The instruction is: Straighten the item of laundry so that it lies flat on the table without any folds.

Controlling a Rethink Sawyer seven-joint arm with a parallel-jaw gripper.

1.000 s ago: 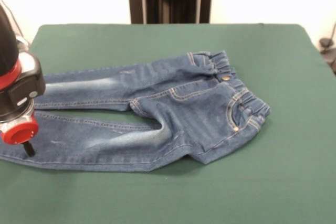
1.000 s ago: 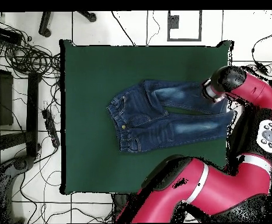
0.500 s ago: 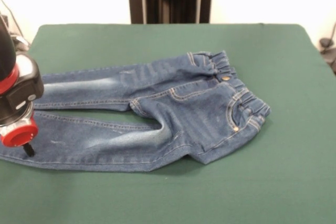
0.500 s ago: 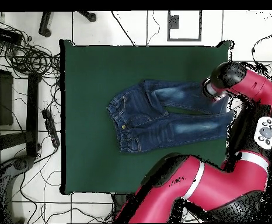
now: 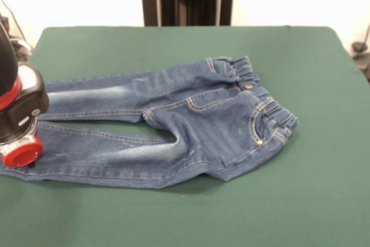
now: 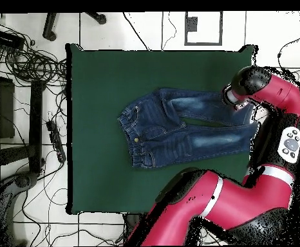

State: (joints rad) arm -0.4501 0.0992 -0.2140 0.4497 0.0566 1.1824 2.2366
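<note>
At the jeans [image 5: 173,120] leg end, gripper [image 5: 26,163] lowered upright onto denim, grip state unclear

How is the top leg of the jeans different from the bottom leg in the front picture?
The upper leg lies free on the table, while the lower leg has the end effector down at its cuff end. The upper leg's pale patch sits toward its cuff; the lower leg's sits nearer the crotch. A wedge of green table shows between them. Both are the same blue denim with light stitching and join at the gathered waistband.
</note>
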